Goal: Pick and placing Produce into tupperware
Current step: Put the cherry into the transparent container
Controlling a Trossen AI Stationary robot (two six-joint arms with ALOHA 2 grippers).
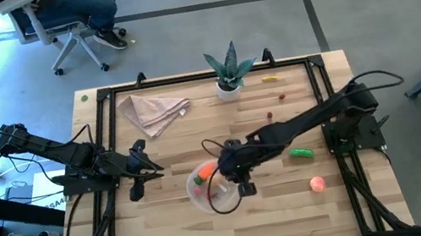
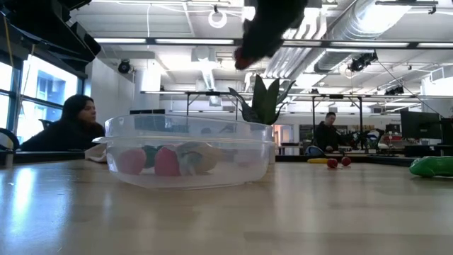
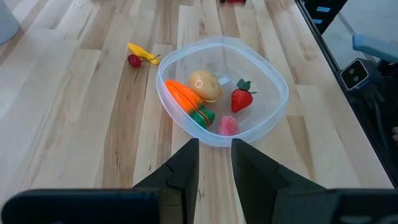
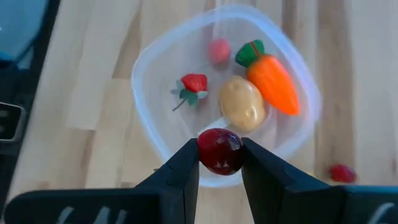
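The clear round tub (image 1: pixel 206 196) stands on the table's middle; it shows too in the low view (image 2: pixel 190 152) and both wrist views (image 3: pixel 273 93) (image 4: pixel 149 99). In it lie an orange carrot (image 4: pixel 273 84), a tan potato (image 4: pixel 241 102), a strawberry (image 4: pixel 194 84) and a pink piece (image 4: pixel 219 50). My right gripper (image 4: pixel 219 163) hangs above the tub's rim, shut on a dark red round piece (image 4: pixel 219 151). My left gripper (image 3: pixel 214 158) waits to the tub's left, high over the table, its fingers a narrow gap apart. A green cucumber (image 1: pixel 300 153), pink peach (image 1: pixel 317 184) and yellow banana (image 1: pixel 270 79) lie on the table. My right gripper pinches the dark red round piece (image 4: pixel 219 151) between its two fingertips (image 4: pixel 186 165), one on either side. The fingers come from above, pointing down. The piece is lifted clear, over the tub's rim (image 2: pixel 243 62).
A potted spiky plant (image 1: pixel 227 72) and a beige napkin (image 1: pixel 153 110) sit near the far edge. Small red pieces (image 1: pixel 282 96) (image 1: pixel 267 114) lie right of the middle. Black rails frame the table (image 1: pixel 104 97). People sit in the room beyond (image 2: pixel 71 124).
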